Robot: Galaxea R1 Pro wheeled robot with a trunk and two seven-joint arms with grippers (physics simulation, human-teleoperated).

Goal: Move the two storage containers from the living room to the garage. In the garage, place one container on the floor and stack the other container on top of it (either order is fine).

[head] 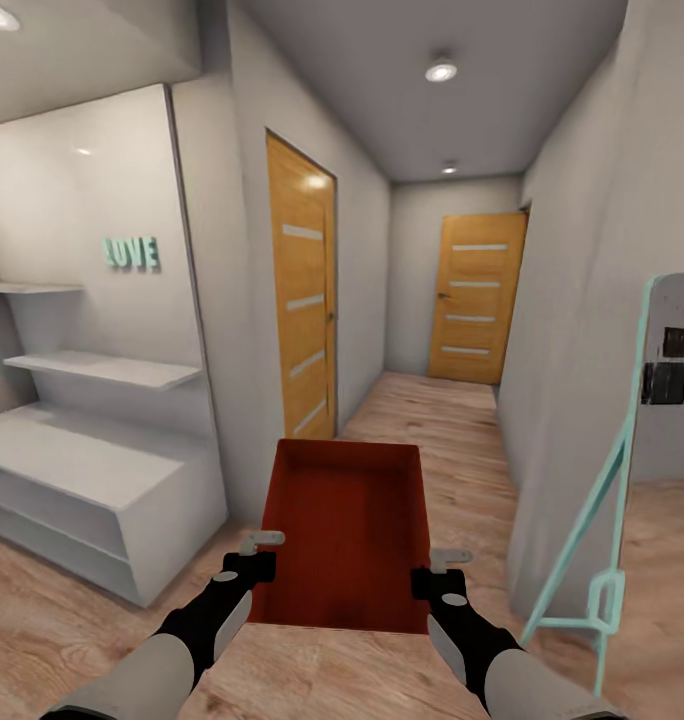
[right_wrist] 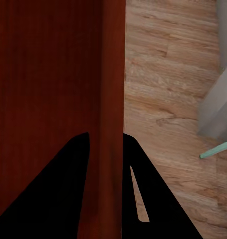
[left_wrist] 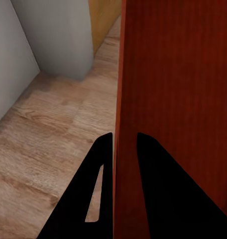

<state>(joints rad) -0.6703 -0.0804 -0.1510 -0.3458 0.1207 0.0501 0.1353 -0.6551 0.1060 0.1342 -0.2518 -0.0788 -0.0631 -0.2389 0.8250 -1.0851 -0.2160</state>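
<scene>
Head view: you've got the storage container (head: 347, 535) carried between both arms, long axis pointing straight down the hallway toward the far door (head: 476, 298); left gripper (head: 250, 560) on its left wall, right gripper (head: 434, 572) on its right, equally near. It's empty (bare bottom showing). Left wrist view: fingers (left_wrist: 101, 164) straddle the wall, clamped on it. Right wrist view: fingers (right_wrist: 76, 164) pinching the other wall, wood-plank floor (right_wrist: 168, 89) beneath.
</scene>
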